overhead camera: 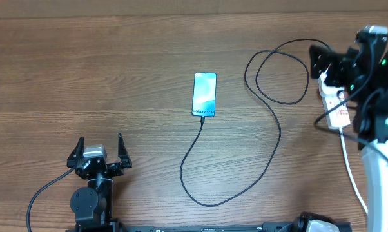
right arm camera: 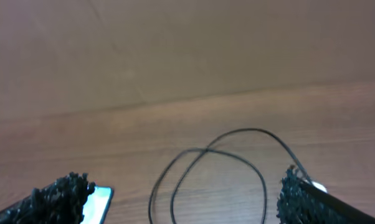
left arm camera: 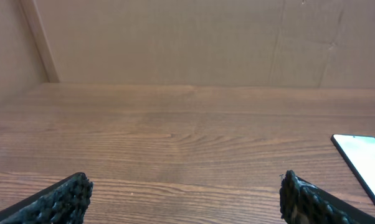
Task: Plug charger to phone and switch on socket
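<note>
The phone (overhead camera: 205,94) lies flat mid-table with its blue screen lit. It also shows in the left wrist view (left arm camera: 362,163) and the right wrist view (right arm camera: 98,201). The black charger cable (overhead camera: 272,115) meets the phone's near short edge, curves across the table, loops, and runs to the white socket (overhead camera: 339,111) at the right edge. The loop shows in the right wrist view (right arm camera: 207,177). My right gripper (overhead camera: 321,67) hovers over the socket's far end, open and empty (right arm camera: 181,196). My left gripper (overhead camera: 100,143) is open and empty near the front left (left arm camera: 186,194).
The socket's white cord (overhead camera: 352,177) runs toward the front right beside the right arm's white base (overhead camera: 381,187). The left arm's base (overhead camera: 91,200) and its black cable (overhead camera: 39,196) sit at the front left. A brown wall (left arm camera: 175,37) backs the table.
</note>
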You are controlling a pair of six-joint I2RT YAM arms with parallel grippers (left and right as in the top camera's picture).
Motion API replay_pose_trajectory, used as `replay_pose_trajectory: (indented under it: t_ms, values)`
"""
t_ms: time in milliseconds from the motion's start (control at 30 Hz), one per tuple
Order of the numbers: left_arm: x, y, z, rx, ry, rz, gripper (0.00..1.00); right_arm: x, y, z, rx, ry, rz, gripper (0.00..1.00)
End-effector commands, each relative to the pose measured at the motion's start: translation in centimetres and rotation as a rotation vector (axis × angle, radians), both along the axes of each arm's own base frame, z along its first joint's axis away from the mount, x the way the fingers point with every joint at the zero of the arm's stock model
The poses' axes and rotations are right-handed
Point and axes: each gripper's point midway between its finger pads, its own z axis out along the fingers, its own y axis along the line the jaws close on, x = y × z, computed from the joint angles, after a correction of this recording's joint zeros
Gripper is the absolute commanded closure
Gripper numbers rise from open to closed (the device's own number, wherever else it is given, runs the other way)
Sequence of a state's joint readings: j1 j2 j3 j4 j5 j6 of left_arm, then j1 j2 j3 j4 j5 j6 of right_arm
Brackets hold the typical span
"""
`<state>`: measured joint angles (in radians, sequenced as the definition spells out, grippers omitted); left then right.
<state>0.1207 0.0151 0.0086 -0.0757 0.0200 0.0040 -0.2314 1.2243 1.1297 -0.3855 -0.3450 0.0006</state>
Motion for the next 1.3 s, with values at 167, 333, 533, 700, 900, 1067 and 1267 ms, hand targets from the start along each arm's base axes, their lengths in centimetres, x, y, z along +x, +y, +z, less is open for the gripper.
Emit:
replay_pose_trajectory:
  t_ms: [167, 333, 533, 700, 900, 1067, 1267]
  values:
    - [0.0, -0.1, 0.0, 0.015, -0.004, -0.008, 0.00, -3.3, 2.3, -1.0, -0.019, -0.174, 0.071, 0.00]
    - [0.0, -0.1, 0.0, 0.015, -0.004, -0.008, 0.00, -6.0, 2.9, -2.6, -0.043, -0.275, 0.073, 0.00]
    - [0.0, -0.1, 0.0, 0.015, -0.004, -0.007, 0.00, -9.1, 3.6, -5.8, -0.029, -0.337, 0.067, 0.00]
    - [0.0, -0.1, 0.0, 0.015, -0.004, -0.008, 0.00, -11.1, 4.3, -7.8, -0.042, -0.392, 0.078, 0.00]
    - [0.0, -0.1, 0.0, 0.015, -0.004, -0.008, 0.00, -12.8, 4.4, -10.4, -0.049, -0.409, 0.060, 0.00]
    - [0.0, -0.1, 0.0, 0.015, -0.004, -0.008, 0.00, -13.7, 4.1, -11.6, -0.035, -0.438, 0.021, 0.00]
    - [0.0, -0.1, 0.0, 0.015, -0.004, -0.008, 0.00, -14.1, 3.5, -12.3, -0.024, -0.406, -0.047, 0.00]
